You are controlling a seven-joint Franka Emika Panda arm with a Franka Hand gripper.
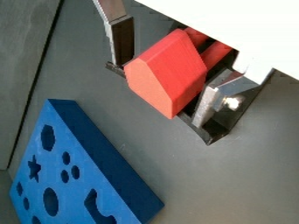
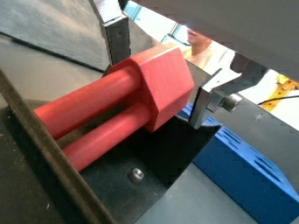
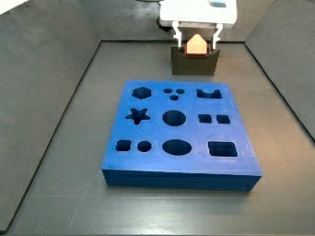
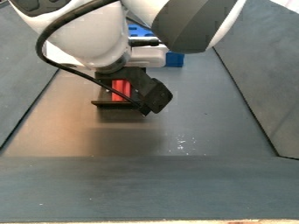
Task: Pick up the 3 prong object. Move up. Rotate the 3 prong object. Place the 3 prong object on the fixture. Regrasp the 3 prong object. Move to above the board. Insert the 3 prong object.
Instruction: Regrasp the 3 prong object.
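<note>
the blue board [image 3: 180, 131] is lying flat on the dark floor in a side view, its star, hexagon, round and square holes all showing, and it is sitting near the fixture [image 3: 193, 63] but apart from it, toward the camera. the tray walls are rising on both sides. in a side view the robot's bulky white arm is blocking much of the scene, so only a sliver of the board [image 4: 173, 59] is peeking out behind it.

the claw [image 3: 197, 39] is hanging right over the fixture, its silver fingers [image 1: 222, 103] spread open on both sides of the red-orange piece [image 1: 167, 74], not gripping it. the piece is a block with a peaked, house-like end. in a wrist view two long round prongs are running out from the block [image 2: 158, 83] across the dark fixture [image 2: 152, 184]; the side views are hiding those prongs. from the arm's side the piece [image 4: 121, 89] is showing as a small red patch just above the fixture [image 4: 121, 108].
</note>
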